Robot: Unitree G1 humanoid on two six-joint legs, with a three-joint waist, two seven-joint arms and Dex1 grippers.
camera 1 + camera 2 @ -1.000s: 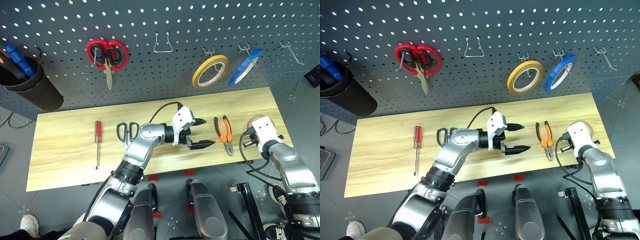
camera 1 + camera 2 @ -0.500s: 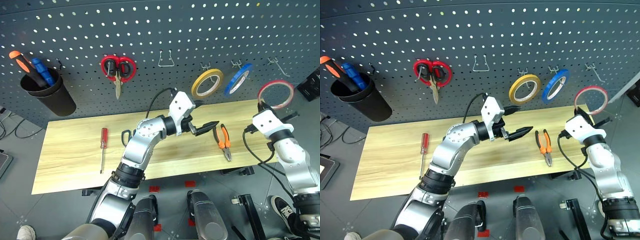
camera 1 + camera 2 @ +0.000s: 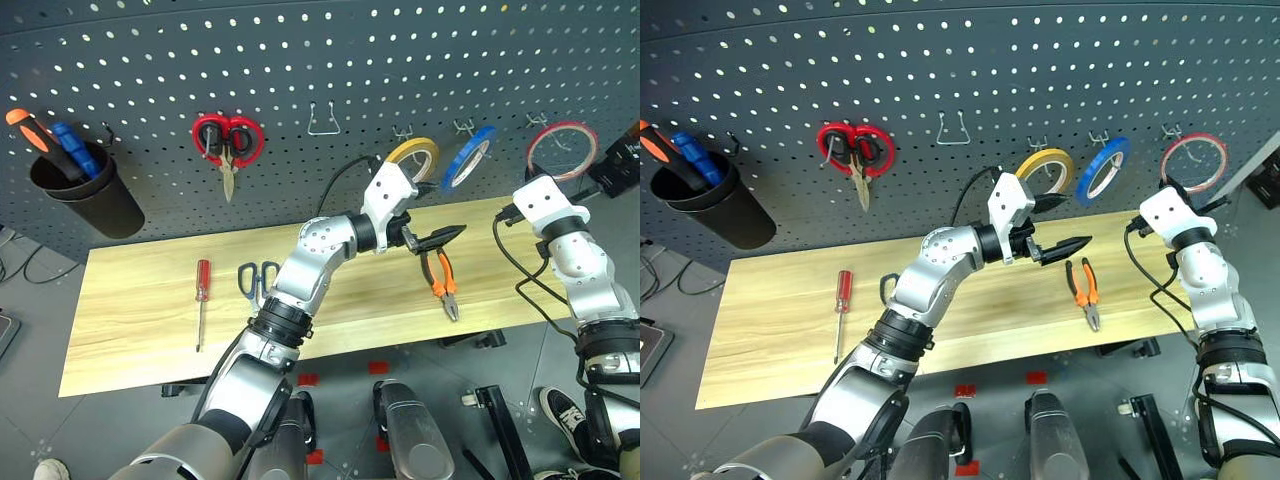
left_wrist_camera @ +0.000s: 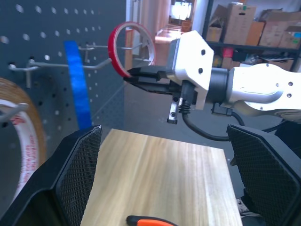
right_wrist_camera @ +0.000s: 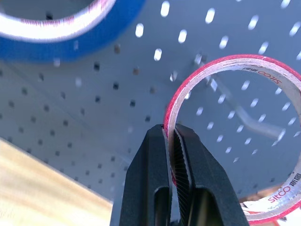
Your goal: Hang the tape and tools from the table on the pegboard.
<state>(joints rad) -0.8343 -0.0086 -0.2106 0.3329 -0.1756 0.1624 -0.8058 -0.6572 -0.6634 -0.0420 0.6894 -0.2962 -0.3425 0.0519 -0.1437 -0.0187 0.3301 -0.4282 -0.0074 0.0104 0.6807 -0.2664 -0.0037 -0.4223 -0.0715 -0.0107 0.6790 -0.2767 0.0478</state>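
Upright in the black cup [image 3: 88,196], orange and blue screwdrivers [image 3: 52,143].

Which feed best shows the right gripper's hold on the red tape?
The right wrist view: the right gripper pinches the red tape rim, pegboard hook behind. The left wrist view shows it side-on; the eye views show it small, by the pegboard.
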